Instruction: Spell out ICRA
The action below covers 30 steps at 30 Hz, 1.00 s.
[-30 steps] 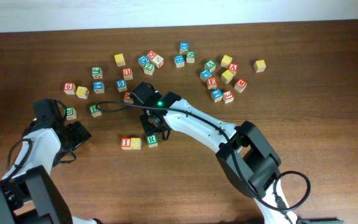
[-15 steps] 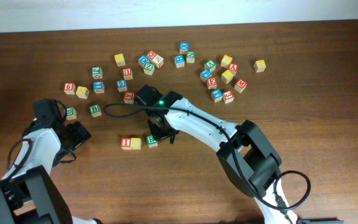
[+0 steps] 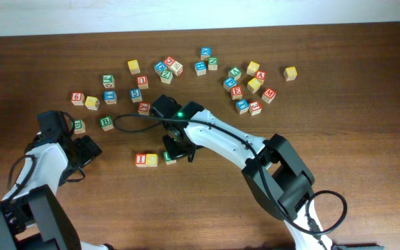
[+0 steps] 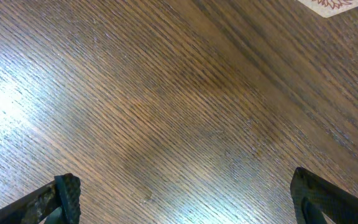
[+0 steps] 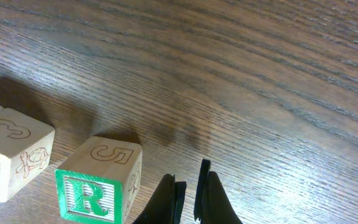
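cube r [image 5: 101, 180] sits beside closed right gripper [image 5: 190, 186].

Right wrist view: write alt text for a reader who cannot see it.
The right gripper, shut and empty, hangs close beside a wooden cube with a green R on its front and a 5 on top. Another pale cube marked 3 sits on its far side, on a dark wooden table.

Both arms were built of smooth white links joined by black housings. On the right arm [image 3: 219, 139], a small green light [image 3: 179, 115] glowed just behind the jaws, and a thin black cable [image 3: 127, 122] looped out beside it. The right jaws were slim, black and pointed. The left arm [image 3: 47, 154] carried a second cable [image 3: 14, 179]; the left jaws were black and rough-textured.
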### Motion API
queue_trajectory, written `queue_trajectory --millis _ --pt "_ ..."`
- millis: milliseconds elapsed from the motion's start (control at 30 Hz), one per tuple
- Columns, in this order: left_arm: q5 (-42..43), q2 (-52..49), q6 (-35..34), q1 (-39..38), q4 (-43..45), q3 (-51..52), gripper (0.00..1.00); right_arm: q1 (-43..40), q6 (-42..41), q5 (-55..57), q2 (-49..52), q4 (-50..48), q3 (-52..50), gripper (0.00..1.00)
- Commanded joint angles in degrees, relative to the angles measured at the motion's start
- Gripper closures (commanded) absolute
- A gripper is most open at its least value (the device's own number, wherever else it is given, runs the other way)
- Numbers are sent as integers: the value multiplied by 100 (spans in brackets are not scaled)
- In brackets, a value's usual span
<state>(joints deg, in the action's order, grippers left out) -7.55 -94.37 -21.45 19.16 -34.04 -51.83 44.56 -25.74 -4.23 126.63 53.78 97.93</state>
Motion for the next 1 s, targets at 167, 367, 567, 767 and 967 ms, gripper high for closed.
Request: queue_trajectory --millis 167,367,567,767,967 --pt "-39 59 -15 24 -4 37 1 -26 -33 -321 42 2 -26 96" --pt "-39 59 -15 24 -4 37 1 -26 -225 -463 42 -22 -26 96" --pt "-39 59 -15 24 -4 37 1 -26 -225 -466 42 -17 -26 96" --pt "-39 59 -15 24 -4 37 1 -26 -227 -619 42 -20 -26 96" --pt "-39 59 -15 24 -4 37 1 -26 -225 -614 42 -22 -26 96"
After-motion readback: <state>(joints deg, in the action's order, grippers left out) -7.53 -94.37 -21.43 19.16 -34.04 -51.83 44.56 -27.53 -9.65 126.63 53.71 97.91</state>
